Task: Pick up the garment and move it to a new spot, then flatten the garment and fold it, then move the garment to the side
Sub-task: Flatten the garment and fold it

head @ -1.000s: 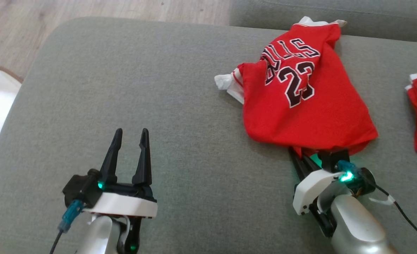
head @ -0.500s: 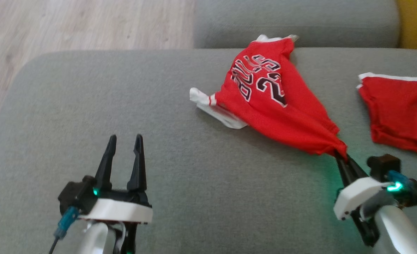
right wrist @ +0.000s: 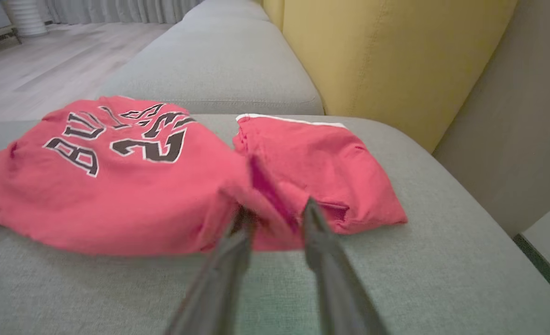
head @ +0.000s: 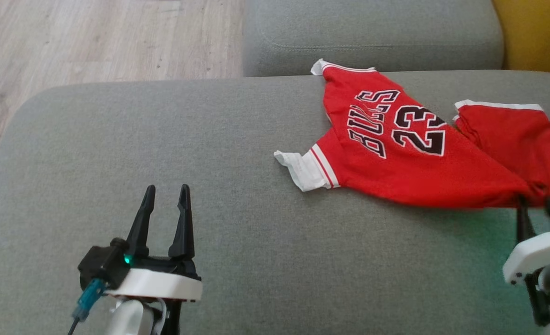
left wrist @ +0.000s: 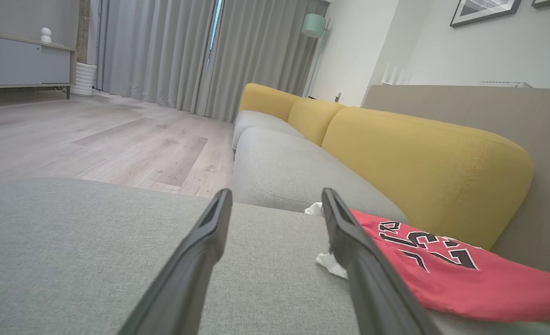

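Jersey [head: 396,153] dragged against shorts [head: 512,135], right fingers [right wrist: 235,246] parted, wide cushion [head: 163,139] leftward

Left jaws wide apart, right jaws more narrowly parted.

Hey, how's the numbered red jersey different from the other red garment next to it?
The jersey carries black BULLS 23 lettering; the other garment is plain. The jersey spreads wider; the other garment is more compact. Both are red with white trim and lie on the grey cushion.
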Available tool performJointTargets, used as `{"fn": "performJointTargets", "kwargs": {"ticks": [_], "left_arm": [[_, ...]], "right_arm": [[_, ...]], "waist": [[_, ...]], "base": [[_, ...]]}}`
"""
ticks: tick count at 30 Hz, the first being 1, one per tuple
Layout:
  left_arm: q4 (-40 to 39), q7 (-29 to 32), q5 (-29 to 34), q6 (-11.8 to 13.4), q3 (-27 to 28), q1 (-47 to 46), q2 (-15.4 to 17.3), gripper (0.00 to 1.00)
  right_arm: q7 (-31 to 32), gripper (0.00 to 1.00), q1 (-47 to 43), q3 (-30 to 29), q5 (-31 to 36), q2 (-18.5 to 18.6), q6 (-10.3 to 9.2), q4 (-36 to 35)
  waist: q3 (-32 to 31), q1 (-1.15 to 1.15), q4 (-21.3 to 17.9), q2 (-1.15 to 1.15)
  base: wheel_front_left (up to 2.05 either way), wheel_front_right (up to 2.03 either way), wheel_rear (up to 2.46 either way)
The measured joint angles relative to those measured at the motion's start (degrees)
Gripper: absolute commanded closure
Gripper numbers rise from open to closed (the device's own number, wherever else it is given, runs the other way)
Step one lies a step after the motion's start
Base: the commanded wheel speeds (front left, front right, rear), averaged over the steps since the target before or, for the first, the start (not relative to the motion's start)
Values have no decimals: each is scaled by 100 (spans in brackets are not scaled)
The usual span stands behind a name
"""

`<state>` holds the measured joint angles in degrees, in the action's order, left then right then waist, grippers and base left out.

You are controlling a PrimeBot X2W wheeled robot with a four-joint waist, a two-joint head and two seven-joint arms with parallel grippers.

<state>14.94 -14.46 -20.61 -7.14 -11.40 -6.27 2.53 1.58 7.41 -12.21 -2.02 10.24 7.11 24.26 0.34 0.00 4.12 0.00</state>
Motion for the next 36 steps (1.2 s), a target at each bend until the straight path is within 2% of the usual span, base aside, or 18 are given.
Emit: {"fn": "performJointTargets", "kwargs": {"ticks": [2, 5, 12, 19, 22, 27, 31, 36], "left_arm": [[-1, 0, 0, 0, 2, 0, 0, 0], [-1, 0, 0, 0, 2, -1, 0, 0], [-26, 0, 1, -1, 9, -8, 0, 0], [-44, 0, 1, -1, -41, -44, 1, 0], [-43, 0, 0, -1, -118, -74, 1, 0], [-27, 0, -12, -1, -222, -233, 0, 0], [4, 1, -142, -1, -402, -363, -3, 0], [68, 0, -272, 2, -595, -421, -1, 0]], "right_arm": [[-74, 0, 2, -319, 232, -232, 0, -160], [-433, 0, 5, -307, 489, -487, 0, -448], [-1193, 0, -32, 831, 277, -688, 0, -869], [-1314, 0, -242, 1585, 179, -751, 0, -765], [-1031, 0, 33, 1951, 278, -748, 0, -584], [-283, 0, 1011, 2504, 455, -731, 0, -62], [471, 0, 1789, 2974, 487, -675, 0, 666], [1161, 0, 2592, 3249, 369, -506, 0, 1727]], "waist": [[19, 0, 28, 0], [53, 0, 63, 0], [125, 0, 105, 0], [243, 0, 229, 0], [325, 0, 330, 0], [481, 1, 574, 0], [597, 1, 845, 0], [743, 1, 1295, 0]], "base": [[0, 0, 0], [0, 0, 0], [0, 0, 0], [0, 0, 0], [0, 0, 0], [0, 0, 0], [0, 0, 0], [0, 0, 0]]}}
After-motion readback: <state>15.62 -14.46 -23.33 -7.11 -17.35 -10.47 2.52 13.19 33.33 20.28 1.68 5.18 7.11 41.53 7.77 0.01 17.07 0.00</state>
